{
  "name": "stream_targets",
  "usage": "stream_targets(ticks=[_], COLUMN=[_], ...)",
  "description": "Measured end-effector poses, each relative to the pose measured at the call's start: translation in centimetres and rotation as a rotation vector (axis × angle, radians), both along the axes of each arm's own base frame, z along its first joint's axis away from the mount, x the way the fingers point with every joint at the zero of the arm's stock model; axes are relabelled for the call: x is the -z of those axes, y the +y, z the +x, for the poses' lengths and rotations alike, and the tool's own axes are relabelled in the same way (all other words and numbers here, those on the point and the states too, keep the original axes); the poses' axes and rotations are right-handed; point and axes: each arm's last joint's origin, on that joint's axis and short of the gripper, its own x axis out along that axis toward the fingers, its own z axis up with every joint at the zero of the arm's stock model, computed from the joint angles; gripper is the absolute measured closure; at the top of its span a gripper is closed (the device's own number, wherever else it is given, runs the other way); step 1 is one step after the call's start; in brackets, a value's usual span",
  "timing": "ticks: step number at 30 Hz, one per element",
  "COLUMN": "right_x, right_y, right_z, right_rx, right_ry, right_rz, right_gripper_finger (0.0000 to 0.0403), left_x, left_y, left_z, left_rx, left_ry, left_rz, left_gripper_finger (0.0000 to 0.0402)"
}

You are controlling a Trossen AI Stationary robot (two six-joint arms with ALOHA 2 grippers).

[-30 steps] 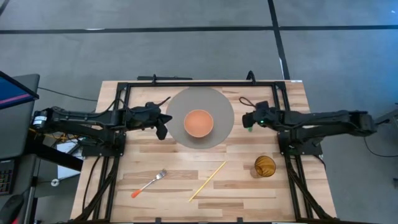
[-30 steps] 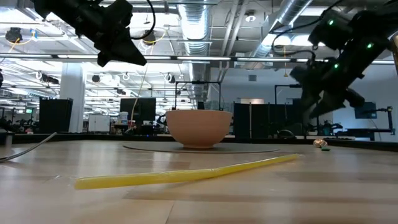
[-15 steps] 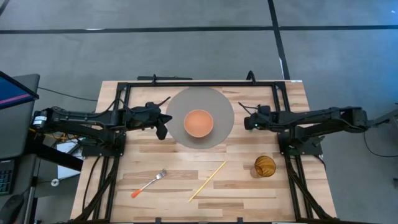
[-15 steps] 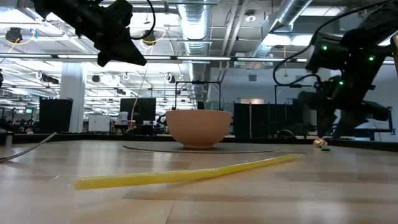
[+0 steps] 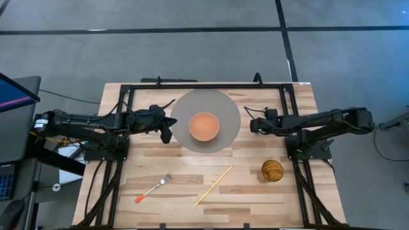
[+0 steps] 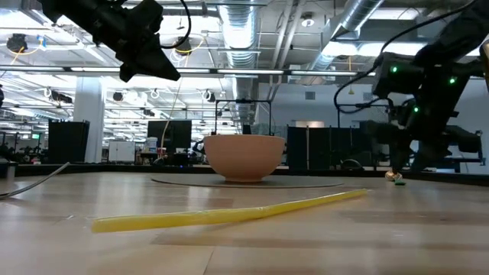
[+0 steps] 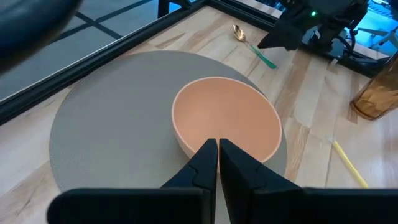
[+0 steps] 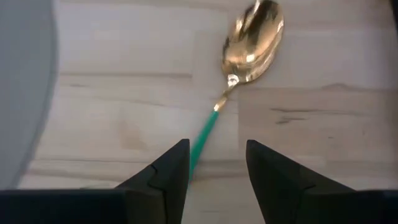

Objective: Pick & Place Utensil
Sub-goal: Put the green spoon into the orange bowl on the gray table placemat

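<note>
A spoon with a gold bowl (image 8: 255, 38) and a thin green handle (image 8: 203, 138) lies flat on the wood, right of the grey mat. My right gripper (image 8: 214, 169) is open and low over it, one finger on each side of the handle's free end. It also shows in the high view (image 5: 254, 126), and the spoon (image 6: 395, 177) shows small in the low view. A peach bowl (image 5: 204, 126) stands on the round grey mat (image 5: 223, 102). My left gripper (image 5: 167, 130) is shut and hangs in the air left of the bowl, also in its wrist view (image 7: 218, 163).
An orange-handled fork (image 5: 152, 188) and a yellow stick (image 5: 214, 185) lie near the table's near edge. An amber glass (image 5: 272, 170) stands near the right arm's base. A black frame (image 5: 204, 85) runs along the far and side edges.
My right gripper has come down from well above the table to just over the spoon, tipping to point downward and shifting slightly toward the near edge. The left arm and the objects have kept still.
</note>
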Motion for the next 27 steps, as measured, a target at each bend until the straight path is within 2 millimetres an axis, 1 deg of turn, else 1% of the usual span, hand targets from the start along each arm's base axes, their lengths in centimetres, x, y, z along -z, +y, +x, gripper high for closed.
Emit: stream_targets(ticks=[3, 6, 10, 13, 18, 21, 24, 27], right_x=[0.8, 1.3, 1.7, 1.6, 0.7, 0.0, 0.1, 0.7], right_y=[-0.1, -0.5, -1.0, -1.2, -1.2, -1.4, -1.6, -1.7], right_z=[0.3, 0.9, 1.5, 1.6, 1.7, 2.0, 1.9, 1.9], right_rx=[0.007, 0.019, -0.007, -0.013, -0.048, -0.037, 0.033, 0.085], right_ry=[0.041, 0.029, 0.024, 0.024, 0.026, -0.02, -0.046, -0.041], right_rz=[-0.006, -0.035, -0.054, -0.043, -0.019, -0.035, -0.03, -0.013], right_gripper_finger=[0.0252, 0.0252, 0.0252, 0.0253, 0.0253, 0.0253, 0.0253, 0.0253], left_x=[0.0, 0.0, 0.0, 0.0, 0.0, 0.0, 0.0, 0.0], left_y=[0.0, 0.0, 0.0, 0.0, 0.0, 0.0, 0.0, 0.0], left_z=[0.0, 0.0, 0.0, 0.0, 0.0, 0.0, 0.0, 0.0], left_rx=[0.0, 0.0, 0.0, 0.0, 0.0, 0.0, 0.0, 0.0], left_ry=[0.0, 0.0, 0.0, 0.001, 0.0, 0.001, 0.001, 0.004], left_rz=[0.0, 0.0, 0.0, 0.0, 0.0, 0.0, 0.0, 0.0], left_gripper_finger=[0.0385, 0.0385, 0.0385, 0.0385, 0.0385, 0.0385, 0.0385, 0.0385])
